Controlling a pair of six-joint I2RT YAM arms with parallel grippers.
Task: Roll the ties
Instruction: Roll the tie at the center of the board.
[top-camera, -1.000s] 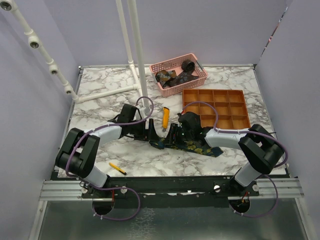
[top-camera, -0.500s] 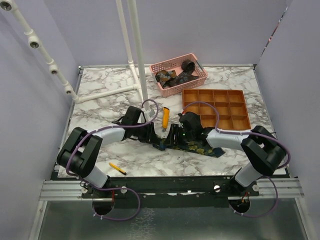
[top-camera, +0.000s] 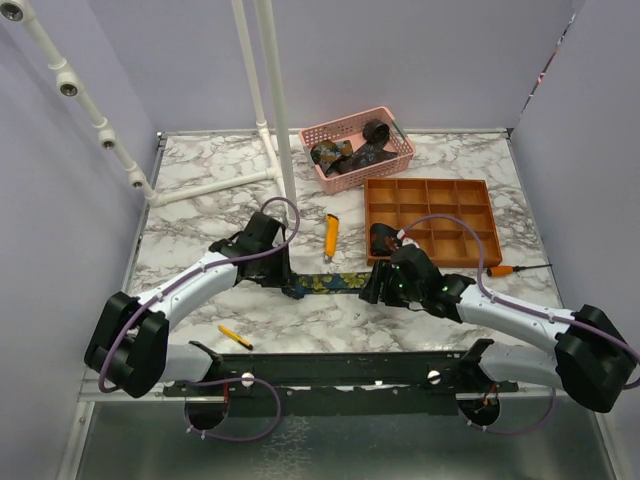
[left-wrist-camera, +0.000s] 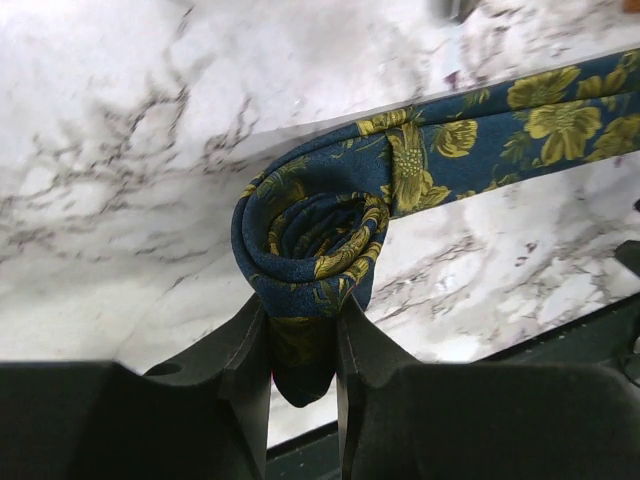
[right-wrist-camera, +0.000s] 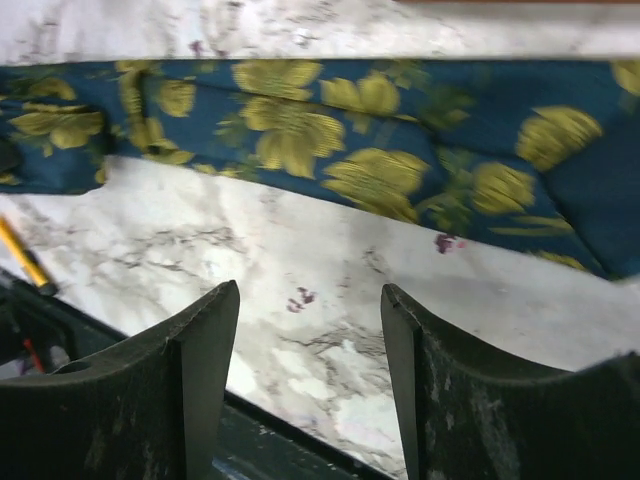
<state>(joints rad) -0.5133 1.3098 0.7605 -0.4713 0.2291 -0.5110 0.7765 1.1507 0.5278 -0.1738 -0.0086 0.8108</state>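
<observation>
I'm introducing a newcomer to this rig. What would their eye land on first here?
The navy tie with yellow flowers stretches across the middle of the marble table, one end wound into a small coil pinched by the left hand. The right hand stands open just short of the tie's flat part. Farther back, a pink basket holds more dark ties, beside an orange compartment tray.

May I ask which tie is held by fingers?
The navy flowered tie on the table, pinched by the left fingers; the others lie in the pink basket and the orange tray.
</observation>
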